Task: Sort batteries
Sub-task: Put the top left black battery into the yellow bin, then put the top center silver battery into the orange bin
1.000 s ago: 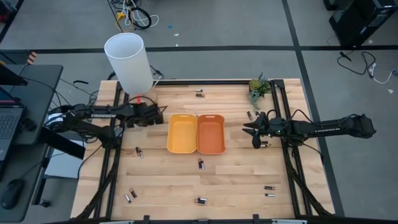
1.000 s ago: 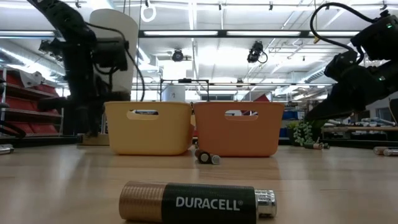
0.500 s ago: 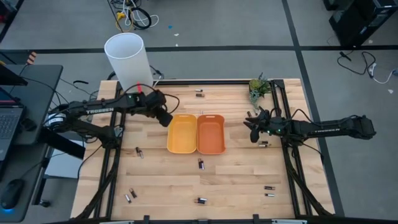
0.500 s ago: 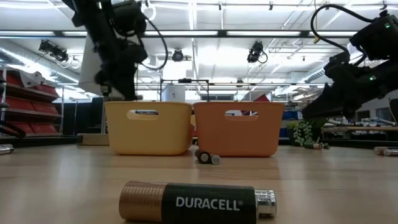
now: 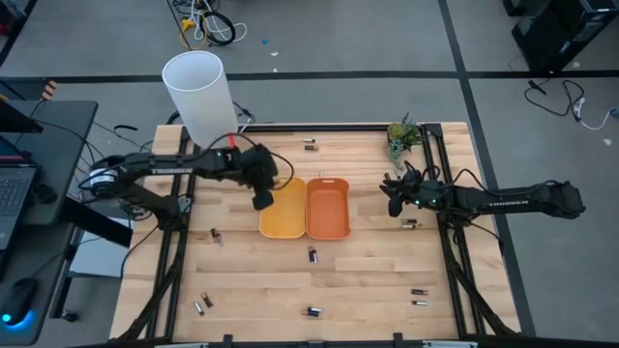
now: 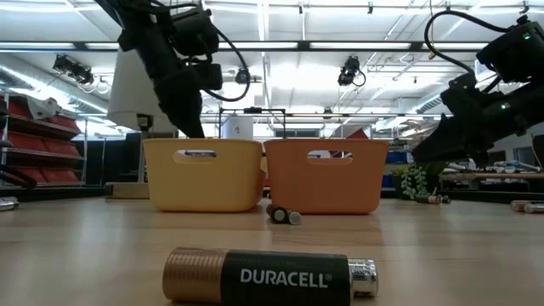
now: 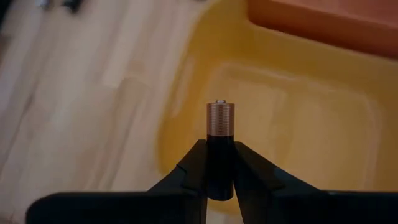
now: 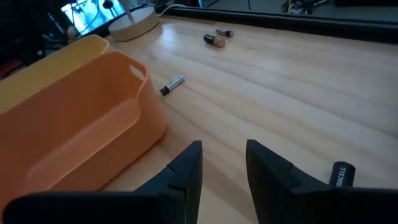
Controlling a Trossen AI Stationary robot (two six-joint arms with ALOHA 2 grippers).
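My left gripper (image 5: 262,200) hangs over the left rim of the yellow tray (image 5: 282,211), shut on a copper-and-black battery (image 7: 220,118). The orange tray (image 5: 328,208) stands against the yellow one on its right. Right of the trays my right gripper (image 5: 392,201) hovers open with nothing between its fingers (image 8: 186,169). Loose batteries lie on their sides on the wood: one (image 5: 312,254) just in front of the trays, two (image 5: 310,145) at the far edge, others (image 5: 201,304) near the front left, and one (image 6: 272,276) close to the low camera. My left gripper pinches the battery's black half (image 7: 220,163) between its two fingers. The battery lies along the fingers, and its copper end (image 7: 220,117) sticks out past the fingertips. The fingers slant down from the table's left side. The battery is lifted clear, above the yellow tray's floor.
A tall white cylinder (image 5: 198,95) stands at the far left corner, and a small plant (image 5: 403,133) at the far right. More batteries (image 5: 418,296) lie at the front right and some lie close to my right gripper. Black frame rails (image 5: 455,261) run along both table sides.
My left gripper has risen and gone toward the table's right, from left of the trays to over the yellow tray's left rim, rolling its wrist as it went and carrying the battery. My right gripper has stayed in place and turned a little.
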